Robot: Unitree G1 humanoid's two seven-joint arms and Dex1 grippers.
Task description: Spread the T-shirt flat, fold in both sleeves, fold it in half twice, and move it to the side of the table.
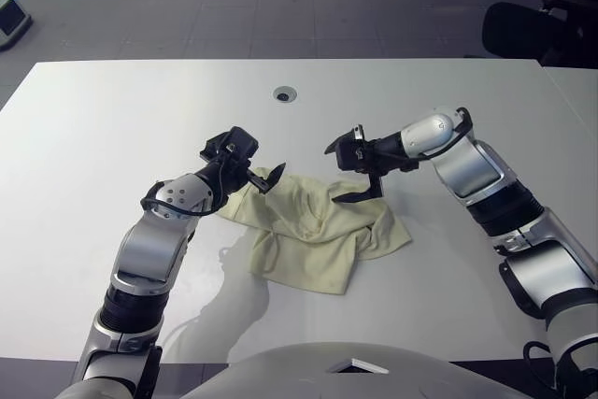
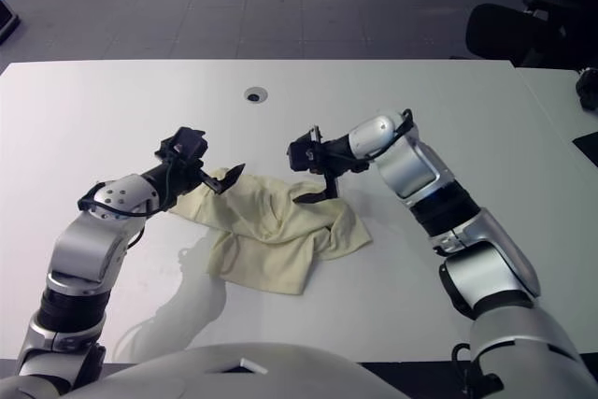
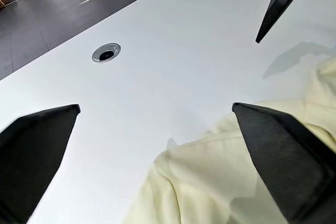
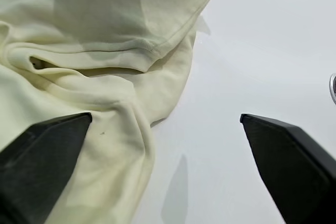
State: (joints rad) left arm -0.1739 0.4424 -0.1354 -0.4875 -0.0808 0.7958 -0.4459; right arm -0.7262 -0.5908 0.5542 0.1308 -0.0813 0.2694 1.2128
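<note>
Two grippers: both hung just above the crumpled T-shirt, and neither held it.
T-shirt position: on the white tabletop, on the robot's side of the round grommet and well apart from it; it lay bunched in a heap, not spread.
Left gripper: nearer the robot than the grommet and to its left, above the garment's left corner; fingers were spread wide with nothing between them.
Right gripper: nearer the robot than the grommet and to its right, over the garment's far edge; fingers were spread wide with nothing between them.
Material: pale yellow knit, judged light, soft and limp. It would likely sag and fold on itself when lifted, and drag over the smooth surface rather than stay put.
Hold points: a stitched hem lay exposed beneath the right gripper and a loose corner beneath the left gripper. These edges were judged the firmest places to pinch, since a pinch on mid-cloth could take up more than one layer.
Surroundings: a dark chair stood off the tabletop, farther from the robot than the grommet and far to its right.
Obstructions: the grommet lay well apart from the cloth and was judged no hindrance. The two grippers stood near each other, so crowding of the arms was the likelier risk.
</note>
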